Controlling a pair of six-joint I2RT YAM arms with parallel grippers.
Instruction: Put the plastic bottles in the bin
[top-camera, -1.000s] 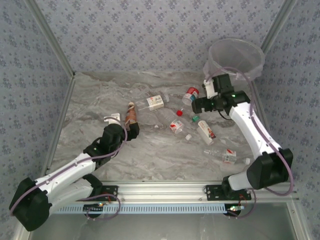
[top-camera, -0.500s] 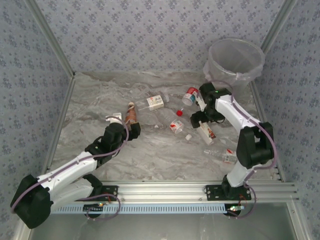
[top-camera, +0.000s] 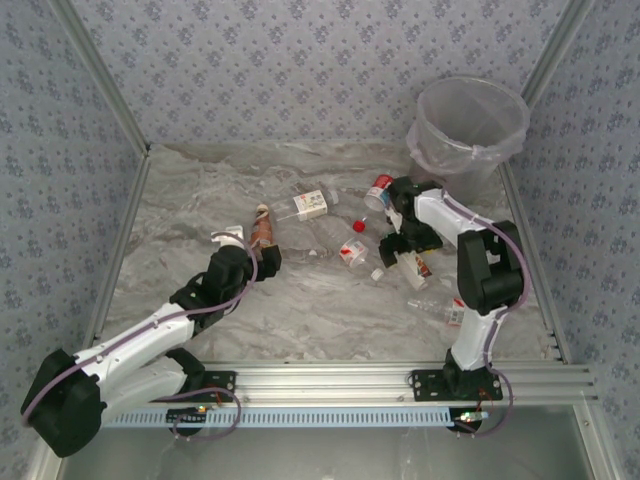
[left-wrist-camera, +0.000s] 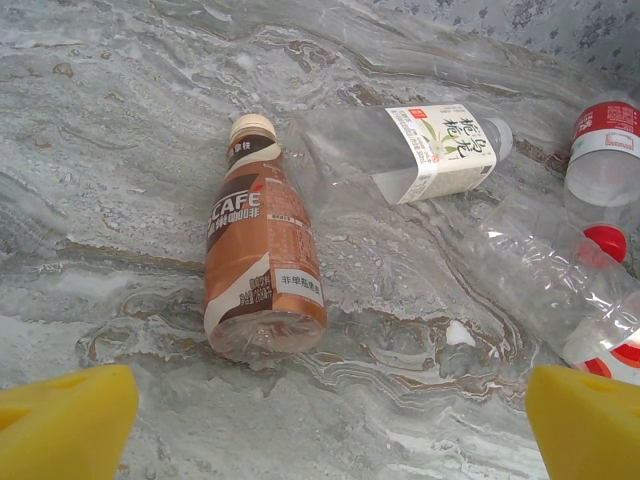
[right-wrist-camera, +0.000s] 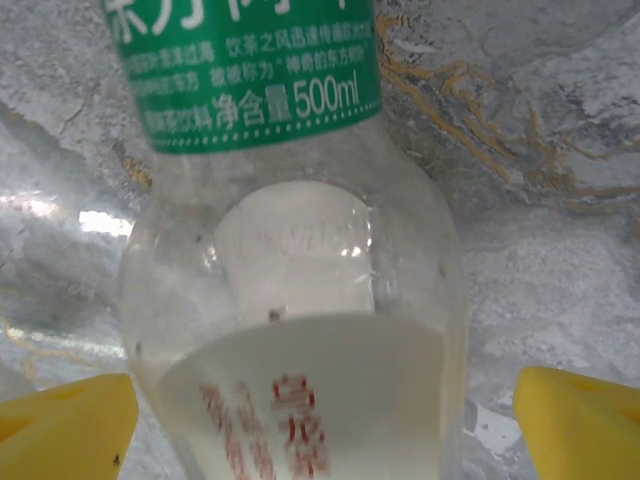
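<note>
The table (top-camera: 200, 290) is showing grey marble veining with white swirls, and the walls (top-camera: 300, 70) are wearing a pale blue-grey floral print. The bin (top-camera: 470, 150) is looking translucent greyish-white. The left pincer (left-wrist-camera: 325, 425) is showing yellow fingertips (left-wrist-camera: 60, 420) — the brown bottle (left-wrist-camera: 262, 270) is carrying a cream cap and white bands. The right pincer (right-wrist-camera: 320, 430) is yellow-tipped too. The clear bottle (right-wrist-camera: 290, 200) is bearing a green label with white lettering — red characters on white beneath.

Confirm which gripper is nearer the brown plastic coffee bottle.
Left. The left gripper is open just short of the base of the brown plastic coffee bottle; the right gripper is well off to its right, open over a clear green-labelled bottle.
</note>
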